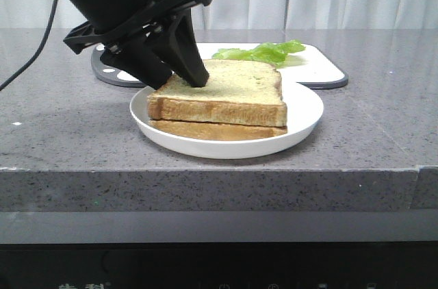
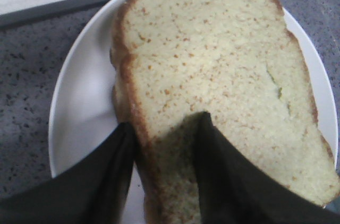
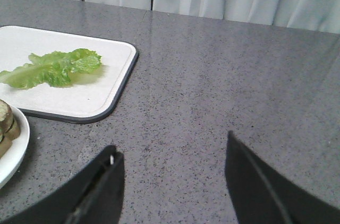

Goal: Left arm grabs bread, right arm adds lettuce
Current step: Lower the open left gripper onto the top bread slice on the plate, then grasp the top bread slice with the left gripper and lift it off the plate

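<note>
The bread (image 1: 226,94) is the top slice of two stacked on a white plate (image 1: 301,114). My left gripper (image 1: 179,82) is closing on its left edge. In the left wrist view, one finger (image 2: 106,171) presses against the brown crust. The other finger (image 2: 228,171) lies on the pale speckled face of the bread (image 2: 212,59). The matching lower slice (image 1: 212,130) lies flat under it. The lettuce (image 1: 263,51) lies on a white cutting board (image 1: 315,70) behind the plate. My right gripper (image 3: 172,155) is open and empty above bare counter, to the right of the lettuce (image 3: 53,68).
The grey speckled counter's front edge (image 1: 219,169) runs just in front of the plate. The left arm's black cable (image 1: 34,49) hangs at the far left. White curtains hang behind the counter. The board's dark rim (image 3: 119,94) and the plate's edge (image 3: 13,155) show in the right wrist view.
</note>
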Controlling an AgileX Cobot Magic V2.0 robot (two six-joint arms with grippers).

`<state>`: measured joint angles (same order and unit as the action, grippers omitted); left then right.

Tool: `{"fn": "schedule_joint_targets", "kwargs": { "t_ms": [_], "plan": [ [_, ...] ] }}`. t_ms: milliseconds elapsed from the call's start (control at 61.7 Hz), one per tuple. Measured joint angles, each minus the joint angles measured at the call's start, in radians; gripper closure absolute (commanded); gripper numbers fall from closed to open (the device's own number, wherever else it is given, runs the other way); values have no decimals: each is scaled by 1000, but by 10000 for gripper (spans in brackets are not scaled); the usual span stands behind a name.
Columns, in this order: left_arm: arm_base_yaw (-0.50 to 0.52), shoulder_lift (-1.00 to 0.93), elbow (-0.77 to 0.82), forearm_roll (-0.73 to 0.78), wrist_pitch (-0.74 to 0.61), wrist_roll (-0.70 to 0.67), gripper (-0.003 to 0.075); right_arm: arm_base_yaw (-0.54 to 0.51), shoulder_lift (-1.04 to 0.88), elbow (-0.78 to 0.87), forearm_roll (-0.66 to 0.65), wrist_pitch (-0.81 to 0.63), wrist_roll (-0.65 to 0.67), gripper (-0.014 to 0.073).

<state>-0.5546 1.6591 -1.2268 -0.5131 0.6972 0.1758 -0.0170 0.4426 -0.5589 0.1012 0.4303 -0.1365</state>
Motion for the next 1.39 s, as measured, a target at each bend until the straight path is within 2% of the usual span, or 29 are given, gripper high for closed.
{"fn": "schedule_joint_targets", "kwargs": {
  "t_ms": [114,422,859,1119,1395],
  "plan": [
    [0,0,-2,-5,0,0,738,0,0,0,0,0,0,147],
    [6,-18,-2,-10,17,0,740,0,0,0,0,0,0,147],
    [18,-172,0,-10,43,0,739,0,0,0,0,0,0,147],
    [89,-313,35,-14,54,0,739,0,0,0,0,0,0,147],
    [203,-517,212,-14,54,0,739,0,0,0,0,0,0,147]
  ]
}}
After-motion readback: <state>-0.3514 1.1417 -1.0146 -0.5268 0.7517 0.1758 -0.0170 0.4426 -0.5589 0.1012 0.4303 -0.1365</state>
